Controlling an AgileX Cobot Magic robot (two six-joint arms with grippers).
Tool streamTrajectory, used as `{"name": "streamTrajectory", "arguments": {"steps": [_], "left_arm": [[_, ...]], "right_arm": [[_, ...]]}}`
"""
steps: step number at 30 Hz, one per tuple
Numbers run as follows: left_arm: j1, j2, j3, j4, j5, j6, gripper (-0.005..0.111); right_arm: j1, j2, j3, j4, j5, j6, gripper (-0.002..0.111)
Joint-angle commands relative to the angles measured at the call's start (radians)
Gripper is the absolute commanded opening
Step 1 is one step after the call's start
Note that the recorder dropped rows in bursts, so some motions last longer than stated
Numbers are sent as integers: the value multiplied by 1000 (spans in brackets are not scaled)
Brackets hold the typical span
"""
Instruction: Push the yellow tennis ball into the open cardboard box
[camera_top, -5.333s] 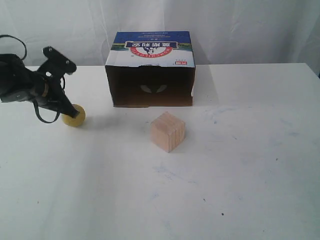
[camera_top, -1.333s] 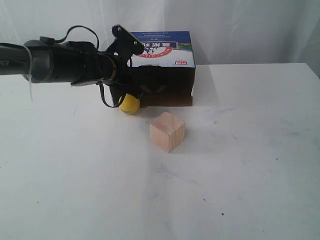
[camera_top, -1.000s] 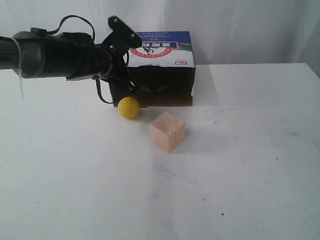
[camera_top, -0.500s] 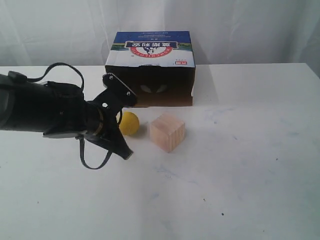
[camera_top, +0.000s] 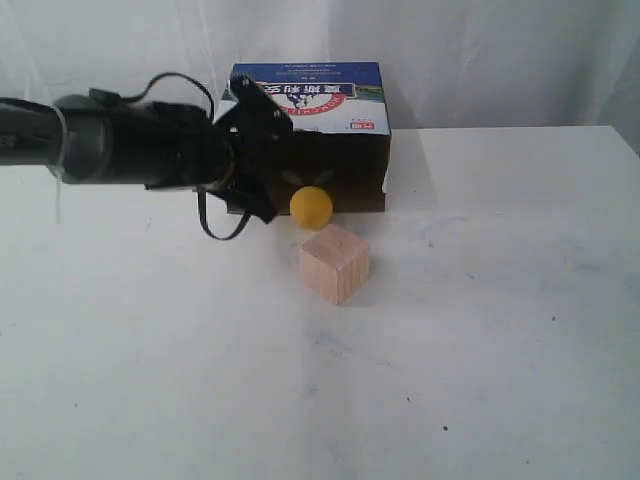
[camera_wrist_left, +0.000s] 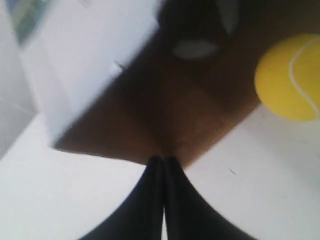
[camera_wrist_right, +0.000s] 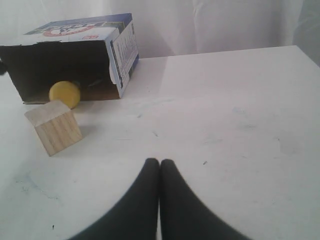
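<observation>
White tabletop (camera_top: 500, 330) with faint scuffs, pale draped curtain (camera_top: 480, 50) behind, soft even light

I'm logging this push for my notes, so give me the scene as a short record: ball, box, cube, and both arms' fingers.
yellow tennis ball: on the table at the box's open mouth; whether it is fully inside cannot be told
open cardboard box: lying on its side, dark opening facing the exterior camera, printed panel on top
wooden cube: on the table in front of the box, close to the ball
left fingers: shut, near the box mouth, apart from the ball
right fingers: shut, holding nothing, well away from the objects
</observation>
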Motion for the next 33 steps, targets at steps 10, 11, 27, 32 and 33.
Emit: {"name": "streamTrajectory", "arguments": {"steps": [10,11,27,32,33], "left_arm": [[-7,-156,118,-25,88,-14,0],[-7,-161,132,-32,88,-25,0],[-110,-540,556,-161,33,-160,0],[-137,-715,682,-297,20,-108,0],[-137,-742,701,-333,2,-76,0]], "right_arm": [[-9,2,2,-2,-10,28,0],[-9,2,2,-2,-10,28,0],[-9,2,2,-2,-10,28,0],[-9,2,2,-2,-10,28,0],[-9,2,2,-2,-10,28,0]]}}
